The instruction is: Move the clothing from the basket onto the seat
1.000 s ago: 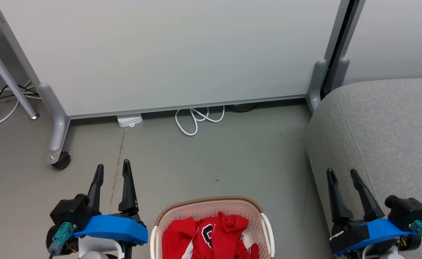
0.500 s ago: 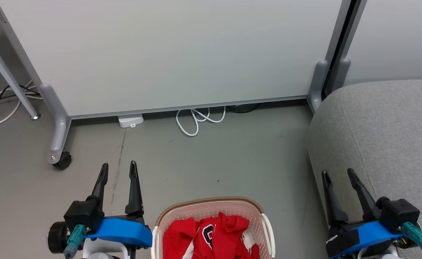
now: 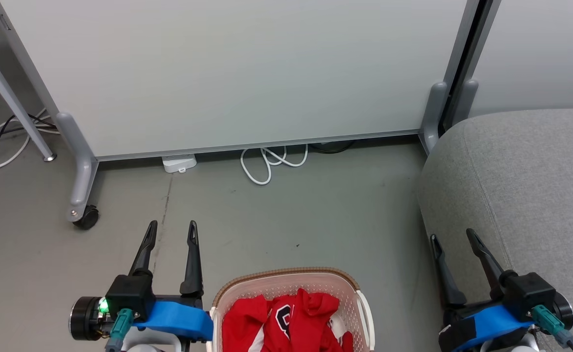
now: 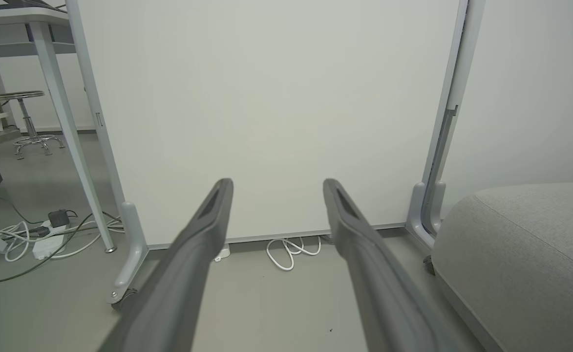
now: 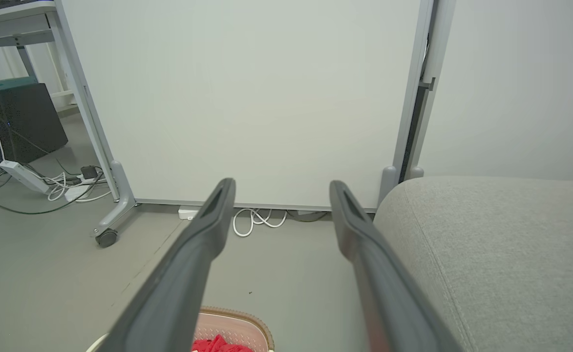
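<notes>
Red clothing (image 3: 291,320) with white trim and a black-and-white mark lies bunched in the cream basket (image 3: 286,277) with a brown rim, at the bottom middle of the head view. The basket's rim (image 5: 237,318) and a bit of red clothing (image 5: 215,345) also show low in the right wrist view. The grey seat (image 3: 525,186) fills the right side. My left gripper (image 3: 172,229) stands open just left of the basket, empty. My right gripper (image 3: 453,237) is open over the seat's left edge, empty. Both point at the white panel.
A white partition panel (image 3: 227,68) on grey wheeled feet (image 3: 82,215) stands across the back. A coiled white cable (image 3: 271,161) and a white box (image 3: 179,163) lie at its base. Table legs and cables (image 4: 47,230) are at far left. Grey floor (image 3: 291,210) lies between basket and panel.
The left gripper has shifted right toward the basket and a little down the view. The right gripper has moved slightly left and down. Both stay open.
</notes>
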Robot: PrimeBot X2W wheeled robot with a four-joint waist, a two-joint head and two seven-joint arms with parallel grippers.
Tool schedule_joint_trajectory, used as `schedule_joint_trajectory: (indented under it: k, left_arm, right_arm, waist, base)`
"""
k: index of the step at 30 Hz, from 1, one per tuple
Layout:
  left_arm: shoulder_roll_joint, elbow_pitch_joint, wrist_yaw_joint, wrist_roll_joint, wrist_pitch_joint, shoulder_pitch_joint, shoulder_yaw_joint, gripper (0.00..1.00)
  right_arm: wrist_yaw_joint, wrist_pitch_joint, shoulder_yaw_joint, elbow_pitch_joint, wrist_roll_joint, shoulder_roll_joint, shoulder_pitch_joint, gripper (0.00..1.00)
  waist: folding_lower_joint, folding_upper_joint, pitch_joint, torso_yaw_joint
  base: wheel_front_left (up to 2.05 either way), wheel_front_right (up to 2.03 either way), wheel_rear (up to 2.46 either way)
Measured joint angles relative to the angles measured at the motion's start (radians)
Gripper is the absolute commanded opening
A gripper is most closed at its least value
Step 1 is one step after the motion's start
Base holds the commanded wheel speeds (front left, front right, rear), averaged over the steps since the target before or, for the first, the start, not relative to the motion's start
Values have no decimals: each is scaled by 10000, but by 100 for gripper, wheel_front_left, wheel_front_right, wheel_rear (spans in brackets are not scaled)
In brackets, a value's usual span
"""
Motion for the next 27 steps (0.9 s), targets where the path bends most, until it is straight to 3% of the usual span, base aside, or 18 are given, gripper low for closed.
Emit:
schedule_joint_trajectory:
  k: [11, 27]
  left_arm:
    - [-27, 100, -54, 596, -198, -11, -33, 100]
    - [-40, 318, -230, 387, -198, -11, 65, 100]
  right_arm:
    - [2, -182, 79, 17, -742, -6, 10, 100]
    - [2, -190, 79, 65, -719, -8, 35, 100]
  waist:
    - [0, 0, -2, 33]
    - [0, 0, 25, 16]
  base:
    - [0, 0, 0]
    - [0, 0, 0]
